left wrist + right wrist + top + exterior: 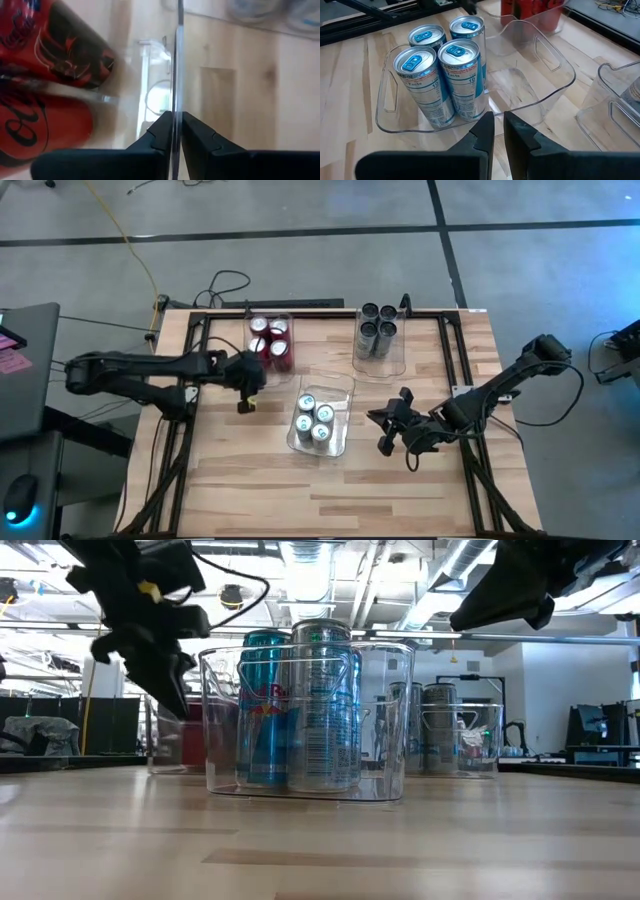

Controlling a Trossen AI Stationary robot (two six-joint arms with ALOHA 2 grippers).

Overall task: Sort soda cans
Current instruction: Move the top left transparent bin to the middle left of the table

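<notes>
Three clear bins stand on the wooden table. The far-left bin (271, 343) holds red soda cans (45, 125). The middle bin (322, 420) holds silver-white cans with blue marks (445, 70). The far-right bin (379, 338) holds dark grey cans (377, 325). My left gripper (247, 380) is at the red-can bin's near left corner, shut on its clear wall. My right gripper (383, 432) hangs to the right of the middle bin, apart from it. Its fingers (485, 131) are slightly open, with nothing between them. My left gripper pinches the red-can bin's thin clear wall (176, 75) between its two fingers, at the bin's near left corner. The wall runs edge-on through the narrow gap, with the red cans on one side of it. The fingers slant down from the table's left.
Black rails (190, 380) run along the table's left, right and far sides. A cable (225, 285) loops behind the far edge. Bare wood lies in front of the bins, toward the near edge (300, 500).
</notes>
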